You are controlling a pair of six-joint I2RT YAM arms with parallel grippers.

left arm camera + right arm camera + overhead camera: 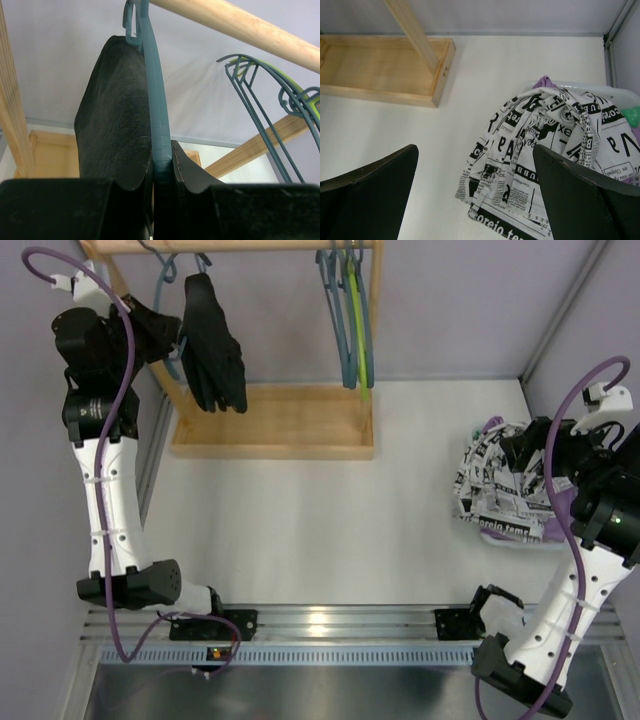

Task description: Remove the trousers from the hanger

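Note:
The black trousers hang limp from a teal hanger on the wooden rail at the back left. In the left wrist view the black cloth drapes to the left of the hanger's arm. My left gripper is shut on that hanger arm, just beside the cloth; in the top view the left gripper sits beside the trousers. The white black-printed trousers lie heaped at the right with a bit of the purple trousers under them. My right gripper hovers open over the heap, holding nothing.
Several empty teal and green hangers hang at the rail's right end. The rack's wooden base tray lies on the white table. A green cloth peeks out at the far right of the heap, by a white container's rim.

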